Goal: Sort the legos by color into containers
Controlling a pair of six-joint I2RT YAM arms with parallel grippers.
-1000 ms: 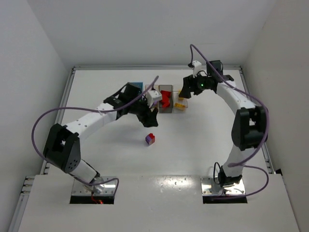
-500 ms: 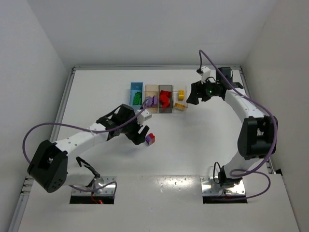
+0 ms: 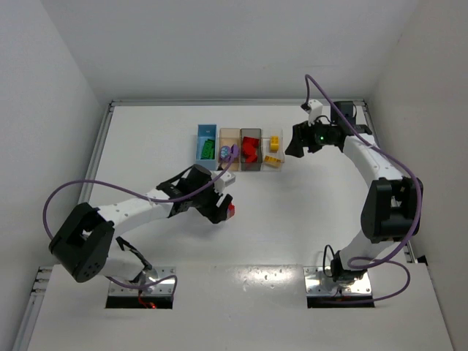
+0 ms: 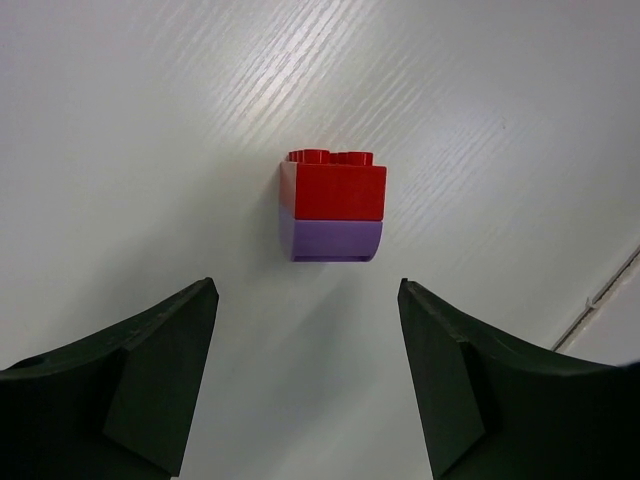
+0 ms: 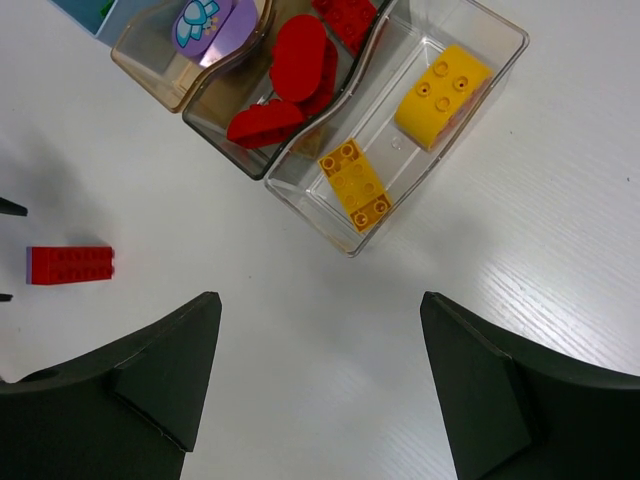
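My left gripper [image 4: 305,300]: jaws spread wide, holding nothing, low over the table [image 3: 146,146] in front of the row of bins.

Clump [image 4: 333,210]: one red brick stacked on a purple one, on the bare table. It sits just past my left fingertips, lined up with the gap between them, and neither jaw touches it. From overhead my left gripper covers part of it and only a bit of red shows.

Blue bin [image 3: 207,142]: left end of the row, with green pieces [image 3: 208,149] inside.

Tan bin [image 3: 229,146]: touching the blue one. It holds a purple piece [image 5: 215,22] with a pale flower print on it.

Dark grey bin [image 3: 251,148]: third in the row, with red pieces [image 5: 290,80] inside, some of them rounded.

Clear bin [image 5: 480,75]: right end of the row, pressed against the dark grey one. It holds two yellow bricks, one flat [image 5: 353,184] and one rounded [image 5: 442,95], lying apart.

My right gripper [image 5: 320,310]: jaws spread wide and empty, hanging above the bare table just beside the clear bin on its right. It is well apart from the clump.
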